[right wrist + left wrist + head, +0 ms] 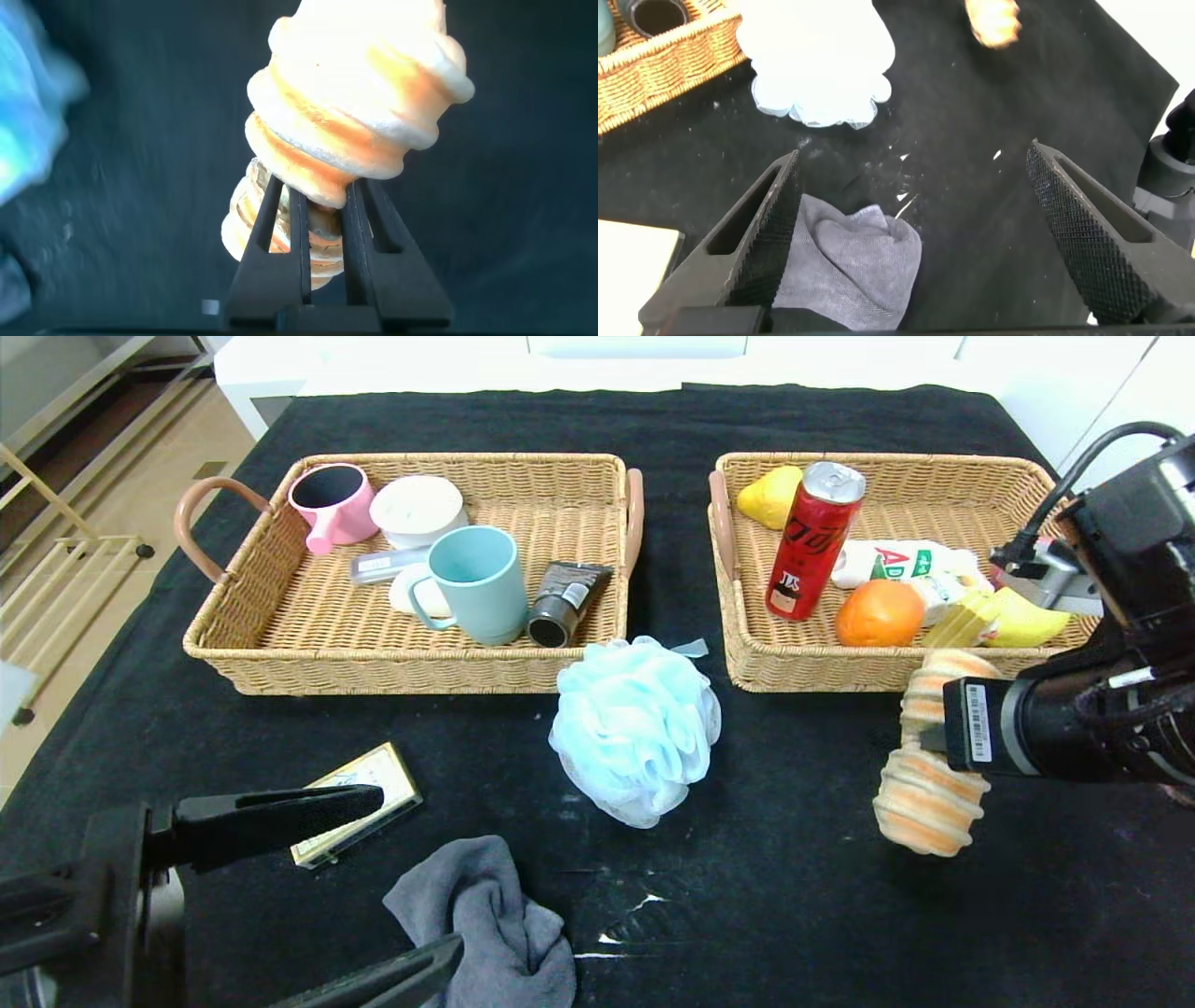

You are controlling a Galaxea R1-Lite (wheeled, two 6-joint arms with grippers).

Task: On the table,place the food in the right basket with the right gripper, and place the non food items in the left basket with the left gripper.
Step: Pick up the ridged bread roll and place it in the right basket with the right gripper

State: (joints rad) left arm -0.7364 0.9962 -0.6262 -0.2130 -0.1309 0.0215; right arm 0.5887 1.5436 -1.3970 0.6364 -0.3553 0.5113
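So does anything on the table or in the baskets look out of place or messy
Mostly tidy. The red can stands upright in the right basket. White scuffs or flecks mark the black cloth beside the grey rag. Nothing looks spilled or broken.

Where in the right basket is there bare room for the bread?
Right basket: bare weave along the back right, behind the white packet. Its front is crowded by red can, orange and yellow items. Right gripper holds the bread.
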